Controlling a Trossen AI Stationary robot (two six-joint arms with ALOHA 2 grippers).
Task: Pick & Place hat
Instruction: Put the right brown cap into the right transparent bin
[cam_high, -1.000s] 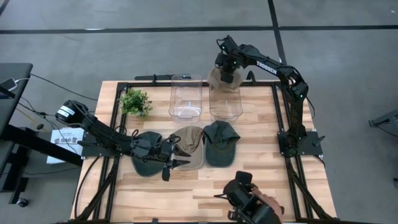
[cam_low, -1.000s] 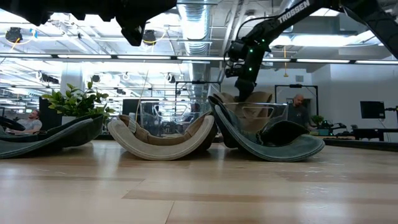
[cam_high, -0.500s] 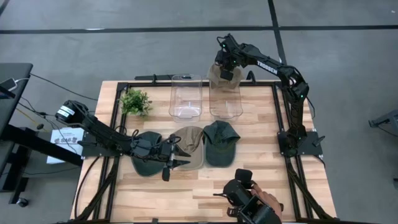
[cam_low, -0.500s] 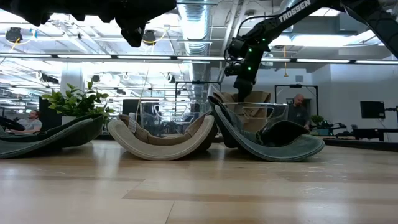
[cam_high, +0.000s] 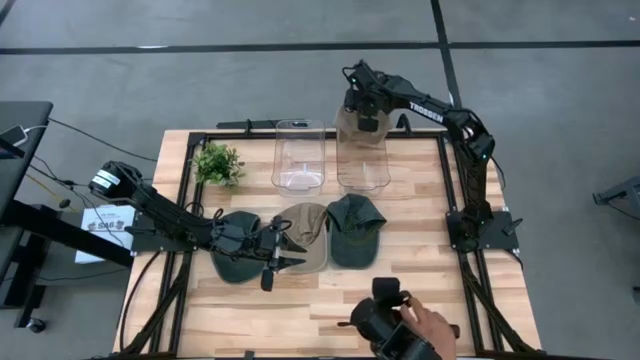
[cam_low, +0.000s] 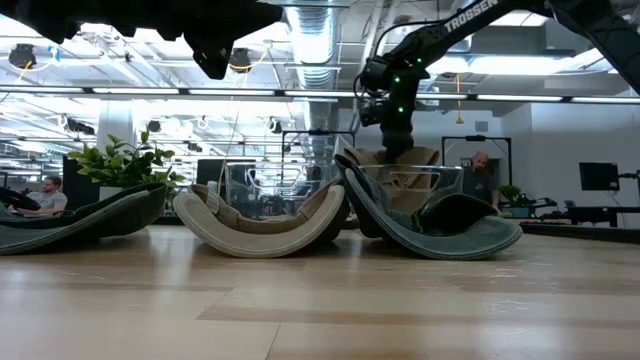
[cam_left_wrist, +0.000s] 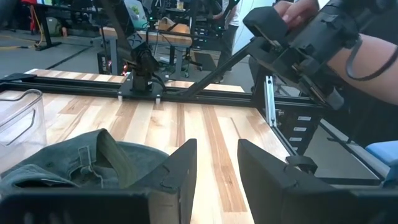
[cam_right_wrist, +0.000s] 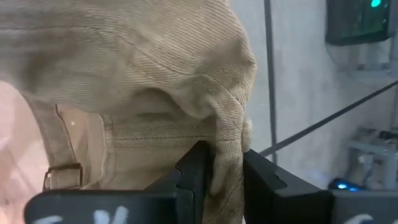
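Note:
My right gripper hangs over the right clear bin at the table's far side, shut on a tan corduroy hat. In the low view the hat shows behind the bin's wall. My left gripper hangs well above the table's near left, open, between a dark green hat and a second tan hat. In the left wrist view a green hat lies beside its fingers. Another dark green hat rests crown-down on the table to the right. My right gripper pinches a bunched fold of the tan hat's corduroy cloth between its two fingers, coming from above and pointing down. The hat hangs below the fingers, its strap and buckle loose, its lower part inside the top of the right bin.
A second clear bin stands left of the right one. A small green plant sits at the far left. A person's hand with a camera reaches over the near edge. Bare wood lies along the near side and the right side.
My right gripper has risen a little and shifted slightly toward the far left, still shut on the tan hat, which has gone up with it. The person's camera at the near edge has moved a little to the left.

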